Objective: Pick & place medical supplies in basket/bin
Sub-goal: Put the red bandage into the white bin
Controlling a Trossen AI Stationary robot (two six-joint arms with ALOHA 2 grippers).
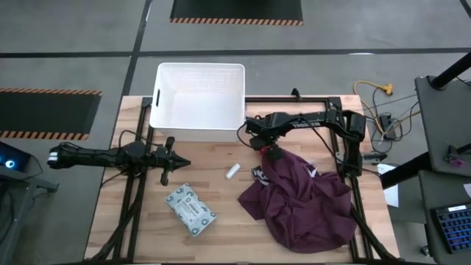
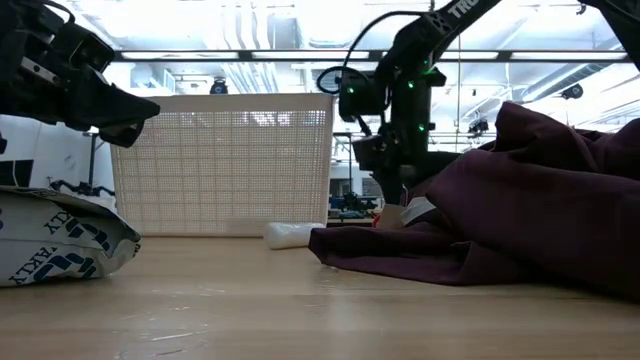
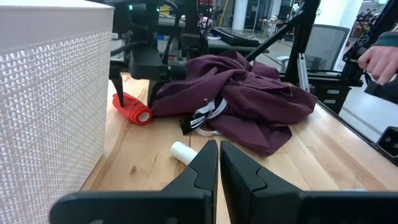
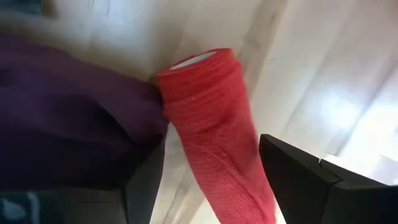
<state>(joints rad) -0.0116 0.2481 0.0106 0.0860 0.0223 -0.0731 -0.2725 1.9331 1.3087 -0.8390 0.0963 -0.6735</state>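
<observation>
**Right gripper astride the red tube at the cloth's edge**

High view: the right gripper (image 1: 274,153) is down at the top edge of the maroon cloth (image 1: 302,202), just in front of the white bin (image 1: 199,99), with a bit of the red tube (image 1: 274,156) showing under it. The left gripper (image 1: 176,163) hangs over the wooden worktop (image 1: 221,228) in front of the bin, jaws pressed together. The small white roll (image 1: 232,171) lies on bare wood between the two grippers, and the patterned packet (image 1: 190,209) lies nearer the front edge, well apart from the bin.

Low view: the bin's perforated wall (image 2: 222,165) stands behind the white roll (image 2: 293,234), and the cloth (image 2: 500,205) heaps up on the right.

Left wrist view: the left gripper (image 3: 219,149) shows its jaws nearly touching and empty. The tube (image 3: 132,109) lies beside the bin and against the cloth (image 3: 249,102); the white roll (image 3: 183,152) is nearer. A person's hand (image 3: 380,59) shows beyond the worktop.

Right wrist view: the right gripper (image 4: 208,171) has its jaws spread either side of the tube (image 4: 214,130), which touches the cloth (image 4: 68,112).
</observation>
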